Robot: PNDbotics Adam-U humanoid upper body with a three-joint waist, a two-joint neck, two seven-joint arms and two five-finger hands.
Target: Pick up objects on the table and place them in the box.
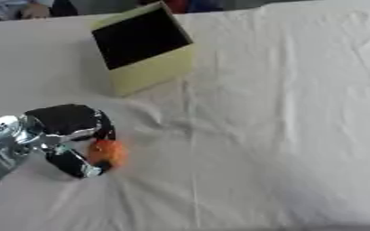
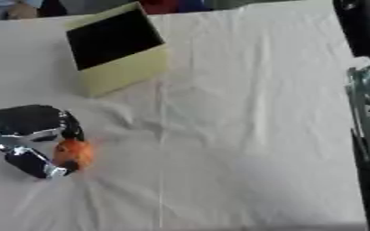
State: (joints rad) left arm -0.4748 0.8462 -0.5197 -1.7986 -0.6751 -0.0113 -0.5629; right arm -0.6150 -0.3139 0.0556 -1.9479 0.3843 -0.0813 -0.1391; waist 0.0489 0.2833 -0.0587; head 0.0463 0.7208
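Your left robot hand (image 1: 70, 137) is low on the near left of the counter (image 1: 283, 135), black shell with silver metal at the wrist; its fingers and thumb are curled round one small orange rounded object (image 1: 108, 152), so you are grasping it; the orange thing sits between the curled fingers above and the thumb below, right at the cloth, and whether it is lifted clear of the cloth I cannot tell. One orange object is all I count. One box on show too: a pale yellow rectangular cardboard box (image 1: 145, 49) with a dark black interior, its opening facing up, standing at the far left-centre of the counter, well apart from your left robot hand. The counter wears a white cloth, soft and wrinkled, with folds fanning out around the orange object and one long crease running down the middle. On the right edge of the right eye view you have a black and silver arm (image 2: 367, 103) running down the side; part of your right robot hand shows at the top.
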